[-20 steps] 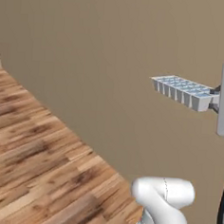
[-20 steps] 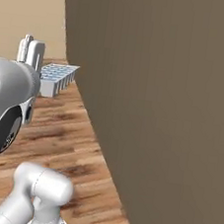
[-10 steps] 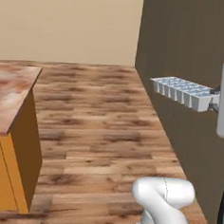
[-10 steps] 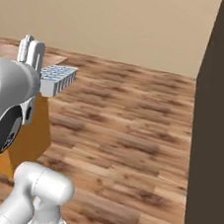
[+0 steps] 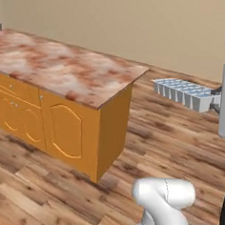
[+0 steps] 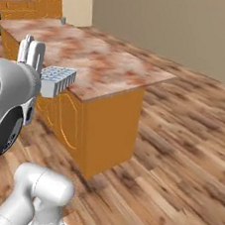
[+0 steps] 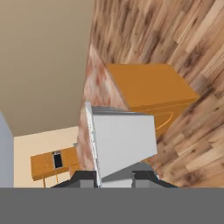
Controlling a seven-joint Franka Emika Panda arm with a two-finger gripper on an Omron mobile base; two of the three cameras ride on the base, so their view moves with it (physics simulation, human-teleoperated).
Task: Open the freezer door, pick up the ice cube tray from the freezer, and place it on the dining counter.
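While gripper (image 7: 114,177) clamps ice cube tray (image 5: 184,93) at one end — tray level, long axis pointing twd dining counter (image 5: 65,70).

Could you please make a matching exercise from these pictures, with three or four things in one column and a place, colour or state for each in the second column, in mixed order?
Things:
1. ice cube tray
2. dining counter
3. floor
4. gripper

Descriptions:
A. brown wooden planks
B. marbled reddish-brown and cream top on an orange base
C. light blue-white, held in the air, not yet over the counter
D. shut on one end of a tray

Right pairs: 1-C, 2-B, 3-A, 4-D
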